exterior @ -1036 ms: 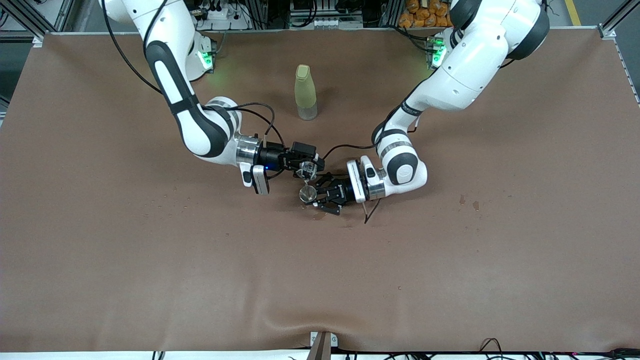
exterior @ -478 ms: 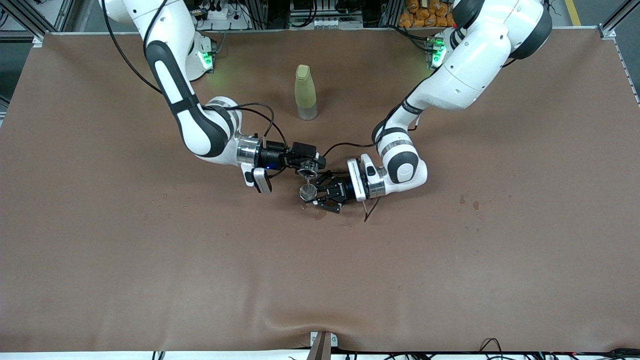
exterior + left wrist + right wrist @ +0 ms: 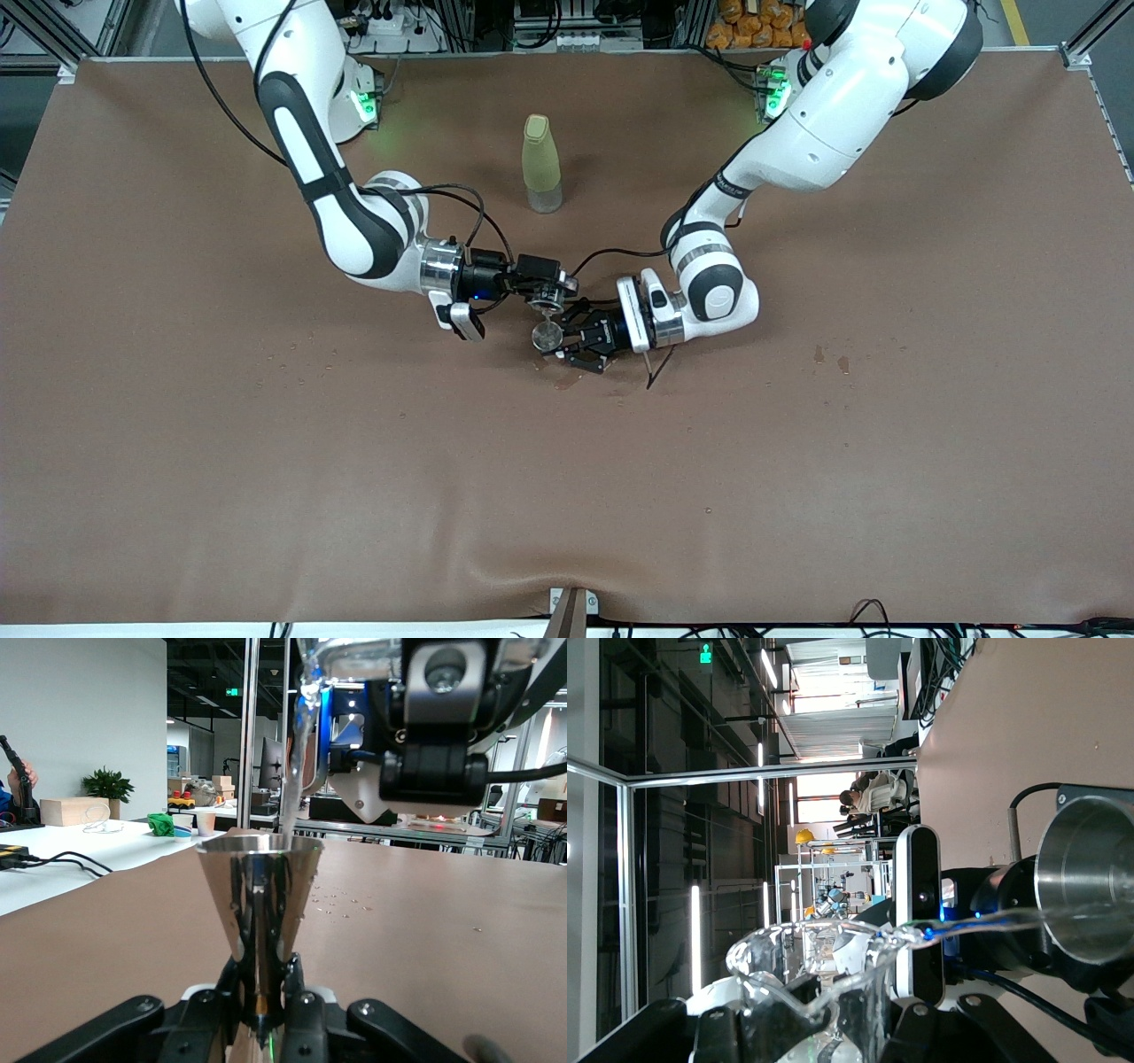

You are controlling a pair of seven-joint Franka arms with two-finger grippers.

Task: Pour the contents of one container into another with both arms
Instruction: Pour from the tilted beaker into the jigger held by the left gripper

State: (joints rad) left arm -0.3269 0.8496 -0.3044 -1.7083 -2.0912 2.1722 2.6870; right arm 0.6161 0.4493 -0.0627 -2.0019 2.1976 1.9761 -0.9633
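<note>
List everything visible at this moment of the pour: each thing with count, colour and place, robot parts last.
Metal jigger: one, silver, upright in the left pincer, above mid-table.
Glass cup: one, clear, tipped in the right pincer over the jigger, a thin stream running into it.
Bottle: one, pale yellow-green with a clear base, standing on the table, farther from the front camera than the pincers.
Table cover: one, brown, with scattered droplets.
Left pincer: one, black, shut on the jigger.
Right pincer: one, black, shut on the glass cup.
</note>
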